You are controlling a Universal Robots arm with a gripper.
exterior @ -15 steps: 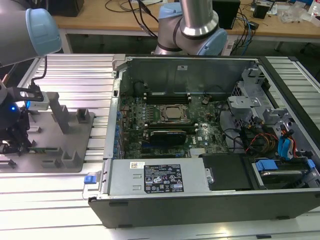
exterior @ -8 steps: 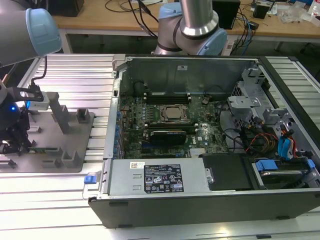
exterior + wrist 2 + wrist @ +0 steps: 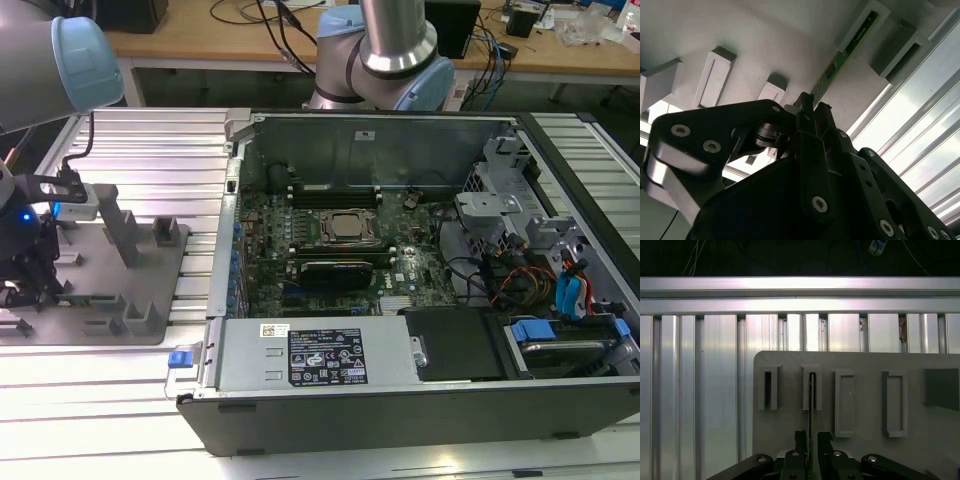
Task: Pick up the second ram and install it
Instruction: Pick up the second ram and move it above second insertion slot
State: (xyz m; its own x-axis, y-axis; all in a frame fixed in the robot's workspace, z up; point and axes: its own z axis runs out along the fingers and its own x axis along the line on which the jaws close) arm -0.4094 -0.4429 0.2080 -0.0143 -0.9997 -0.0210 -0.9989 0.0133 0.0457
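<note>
The second ram (image 3: 810, 405) stands on edge in a grey block (image 3: 818, 390) slot (well away from the computer case (image 3: 400, 390)), and the gripper (image 3: 811, 437) has its fingers (image 3: 801, 442) open on each side of it, so this looks like the pick-up step, which needs a gentle, even squeeze.

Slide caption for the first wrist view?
Open hand straddles the second ram, standing on edge in a slotted grey fixture block.

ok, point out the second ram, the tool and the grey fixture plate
second ram (image 3: 844, 55): second wrist view, green board face, mid-length
tool (image 3: 811, 437): first wrist view, midway between its fingertips
fixture plate (image 3: 865, 360): first wrist view, bare surface near its edge
</note>
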